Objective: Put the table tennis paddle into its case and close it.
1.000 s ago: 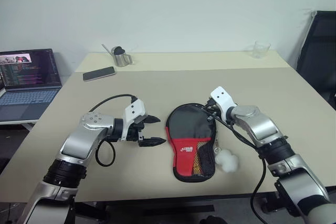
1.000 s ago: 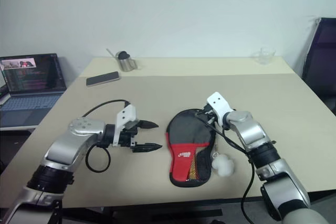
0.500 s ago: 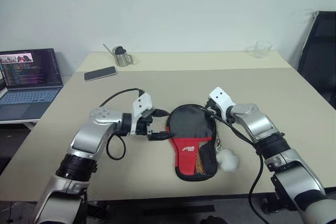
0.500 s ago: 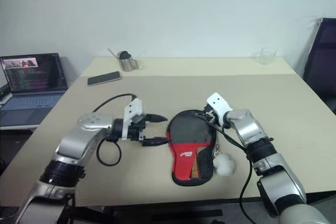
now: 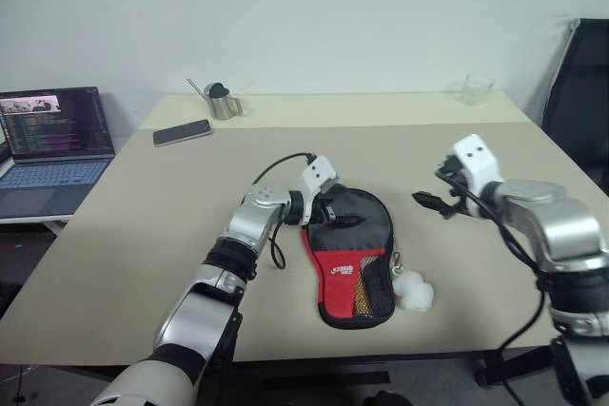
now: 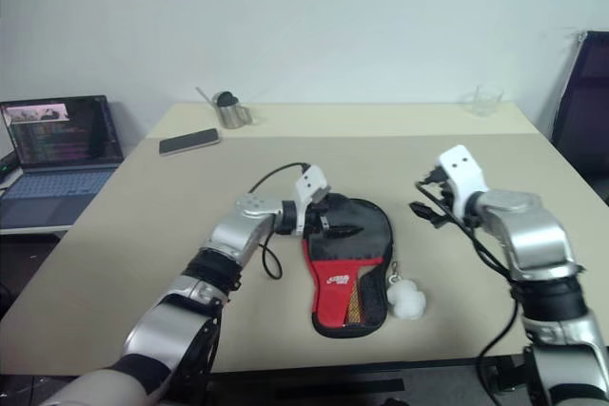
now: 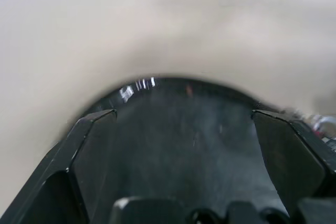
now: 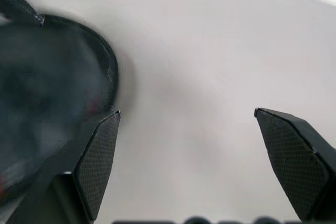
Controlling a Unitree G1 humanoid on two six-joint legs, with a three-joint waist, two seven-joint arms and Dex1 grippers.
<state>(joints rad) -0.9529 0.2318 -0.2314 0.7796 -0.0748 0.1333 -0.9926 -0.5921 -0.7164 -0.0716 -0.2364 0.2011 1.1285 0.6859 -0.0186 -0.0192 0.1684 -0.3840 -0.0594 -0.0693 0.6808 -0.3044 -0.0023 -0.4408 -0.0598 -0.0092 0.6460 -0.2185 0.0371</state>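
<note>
- While the case [image 5: 352, 259] is lying flat at the centre of the frame on the beige table [image 5: 124, 235], its rounded black end is pointing toward the upper part of the frame and its red panel with white lettering is facing up.
- The white ball pull [image 5: 414, 292] is resting on the table just beside the case's lower right edge.
- The left gripper [image 5: 344, 215] is reaching in from the left of the frame, its fingers spread apart over the case's black rounded end (the left wrist view is showing that black fabric between the two fingers [image 7: 86, 150]).
- The right gripper [image 5: 433, 202] is hovering in the right half of the frame, apart from the case, with its fingers spread wide and gripping nothing.
- The table tennis paddle cannot be made out apart from the case.
- A phone [image 5: 180, 132], a metal cup [image 5: 221, 102] and a clear glass [image 5: 473, 88] are sitting across the upper part of the frame; a laptop [image 5: 48, 145] is standing open at far left.
</note>
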